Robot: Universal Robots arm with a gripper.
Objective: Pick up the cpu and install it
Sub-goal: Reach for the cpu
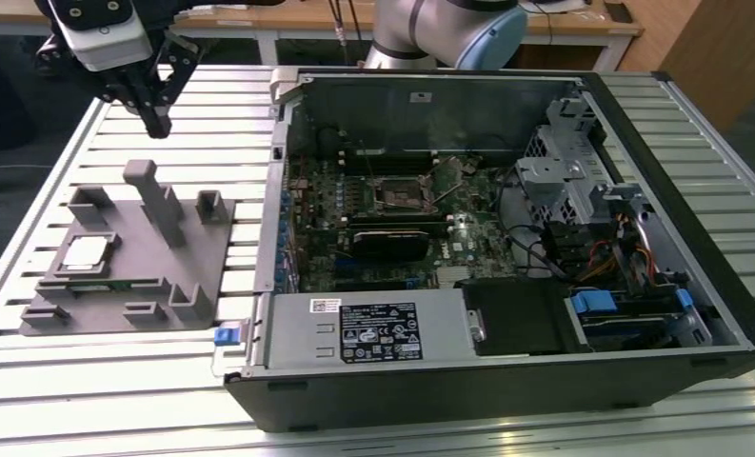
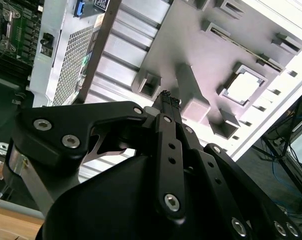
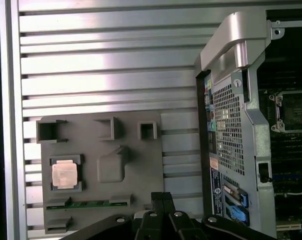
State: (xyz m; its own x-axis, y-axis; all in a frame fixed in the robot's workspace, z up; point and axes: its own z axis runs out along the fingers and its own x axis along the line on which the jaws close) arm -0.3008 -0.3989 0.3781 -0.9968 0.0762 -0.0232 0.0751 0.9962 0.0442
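The gripper [image 1: 159,124] hangs high over the slatted table [image 1: 110,381]. Its two fingers are pressed together and hold nothing. That is the first worry. If it went down like this, the shut tips would poke the top of the chip and not go around it, and they could scratch it or push it crooked.

Below, a little way off, lies the grey tray [image 1: 136,319]. The cpu [image 1: 85,252] sits flat in a square pocket on the tray, toward the exterior view's left. In the first wrist view the cpu [image 3: 64,175] shows as a pale square well apart from the gripper [image 3: 162,196]. The chip is thin and low in its pocket, so there is probably little edge to grab. A weak pinch could let it slip or tip.

A tall post [image 1: 161,205] stands on the tray near the chip. The gripper is wide, so it could bump that post on the way down and knock the tray.

Farther off is the open computer case [image 1: 479,390], just beside the tray. Its wall is high. A chip carried too low could hit it.

Farthest is the socket [image 1: 400,192], in the middle of the board [image 1: 479,238]. Whether its frame is open cannot be told. A chip set down tilted or turned the wrong way would likely not sit right and could harm the socket.
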